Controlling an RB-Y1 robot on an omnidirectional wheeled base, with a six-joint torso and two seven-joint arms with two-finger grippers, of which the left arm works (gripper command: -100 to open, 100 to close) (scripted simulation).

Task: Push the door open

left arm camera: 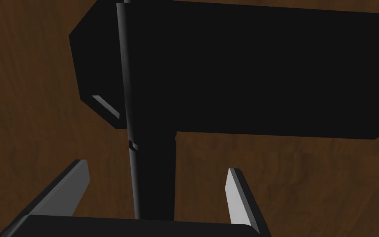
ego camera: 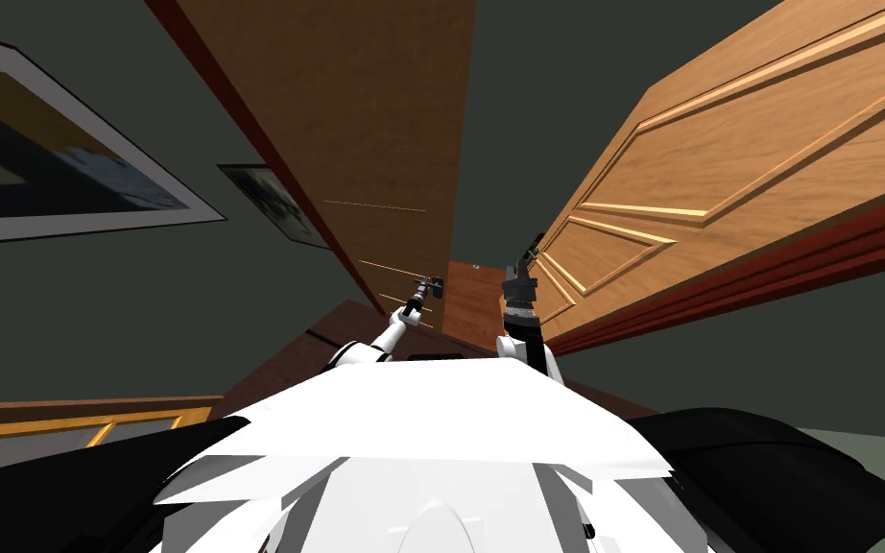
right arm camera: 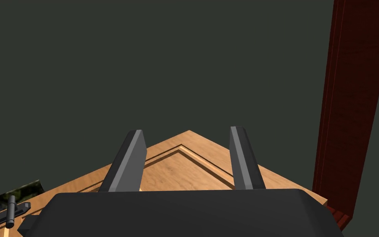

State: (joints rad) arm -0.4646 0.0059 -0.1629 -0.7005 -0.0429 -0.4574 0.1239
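**At the plain door's handle, both claws spread**

Ahead and slightly to your left stands the plain brown wooden door (ego camera: 373, 125), its dark red frame running along its left edge. Your left gripper (ego camera: 428, 285) sits low at that door's free edge. In the left wrist view the two grey blades are spread wide, and the black post of the door handle (left arm camera: 246, 70) runs between them. Bare wood shows on either side of the post, so neither blade presses it. The handle's broad black lever spans the dark wood just beyond the fingertips.

To your right, the light, panelled wooden door (ego camera: 719, 163) leans across the view, standing at an angle to its own dark red frame (ego camera: 815, 259). Your right gripper (ego camera: 534, 240) is raised close against this door's lower panels. Its blades are also apart and hold nothing; whether they touch the wood, you cannot tell. Between the two doors lies a dark grey-green wall (ego camera: 498, 115).
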